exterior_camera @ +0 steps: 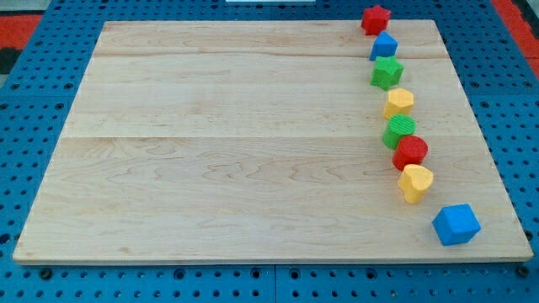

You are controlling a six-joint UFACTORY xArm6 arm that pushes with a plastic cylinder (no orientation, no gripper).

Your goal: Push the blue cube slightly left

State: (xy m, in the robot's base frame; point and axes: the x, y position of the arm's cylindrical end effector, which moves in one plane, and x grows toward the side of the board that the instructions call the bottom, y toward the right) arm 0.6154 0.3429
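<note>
My tip does not show anywhere in this view. The blue cube point(456, 224) sits alone near the board's point(236, 143) bottom right corner. Above it a curving line runs up the right side: yellow block point(415, 182), red cylinder point(410, 152), green cylinder point(399, 131), yellow block point(399, 103), green star point(387, 72), small blue block point(383, 45), red star point(376, 18) at the top edge.

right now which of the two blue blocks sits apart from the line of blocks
The blue cube near the view's bottom right corner. It sits alone, clear of the yellow block that ends the line. The other blue block is wedged between the red star and green star.
</note>
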